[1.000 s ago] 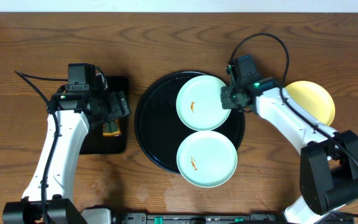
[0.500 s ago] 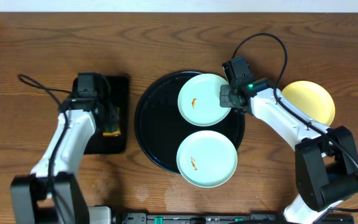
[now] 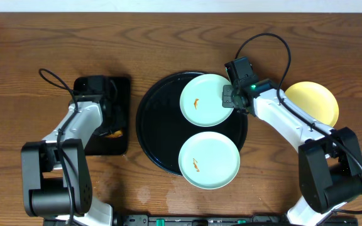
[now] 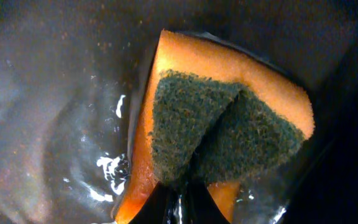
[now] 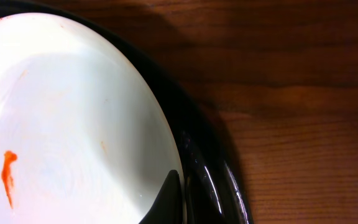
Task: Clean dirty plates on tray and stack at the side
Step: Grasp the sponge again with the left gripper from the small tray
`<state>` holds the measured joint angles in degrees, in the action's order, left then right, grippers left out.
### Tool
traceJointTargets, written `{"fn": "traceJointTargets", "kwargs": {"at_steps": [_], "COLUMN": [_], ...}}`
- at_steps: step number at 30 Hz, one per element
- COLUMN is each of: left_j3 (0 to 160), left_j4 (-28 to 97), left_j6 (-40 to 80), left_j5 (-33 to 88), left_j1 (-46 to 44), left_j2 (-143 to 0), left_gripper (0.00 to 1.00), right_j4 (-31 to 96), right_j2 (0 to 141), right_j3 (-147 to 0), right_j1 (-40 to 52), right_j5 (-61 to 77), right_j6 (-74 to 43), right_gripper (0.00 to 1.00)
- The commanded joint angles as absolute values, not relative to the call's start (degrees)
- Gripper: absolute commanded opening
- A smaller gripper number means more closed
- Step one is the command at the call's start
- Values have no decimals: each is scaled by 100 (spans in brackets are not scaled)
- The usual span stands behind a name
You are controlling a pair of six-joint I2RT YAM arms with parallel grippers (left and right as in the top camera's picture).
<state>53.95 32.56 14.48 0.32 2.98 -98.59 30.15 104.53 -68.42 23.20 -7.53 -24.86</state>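
Far pale mint-green round plate (image 3: 205, 100), orange smear on face, sits on large round glossy black tray (image 3: 159, 135). Second smeared mint plate (image 3: 209, 159) nearer on same tray. Pale yellow plate (image 3: 316, 102) off tray, on wooden table (image 3: 168, 37), right side.

Right gripper (image 3: 230, 98) pinches far plate's right rim. Left gripper (image 3: 110, 119) squeezes orange-and-green sponge (image 4: 222, 124) folded, over small rectangular black tray (image 3: 121, 88).

Risks:
- Thin rim grip may slip under sponge pressure.
- Plate may skate on glossy tray into its neighbour.
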Motion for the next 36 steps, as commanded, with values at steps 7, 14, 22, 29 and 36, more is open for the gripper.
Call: {"fn": "traceJointTargets", "kwargs": {"at_steps": [7,14,22,29,36], "left_j3": [5734,5406,5148,5428,5457], "left_j4": [3546,2825,2300,2604,3249], "left_j6": [1313,1186,1011,1011,1037], "left_j5": [40,43,49,47,49], "left_j1": [320,320,320,320,320], "left_j2": [-9157,-9332,-9996,-9616,-8930], "left_gripper": [68,60,14,15,58], "right_j4": [3000,2965,2976,2980,2980], "right_j2": [10484,10484,10484,10484,10484], "right_j3": [-6866,-6866,-6866,-6866,-6866], "right_j1": [2329,2329,2331,2331,2331], "right_j5": [-878,-875,-810,-810,-810], "right_j6": [-2563,-2565,-2565,-2565,-2563], "right_gripper": [1,1,1,1,1]}}
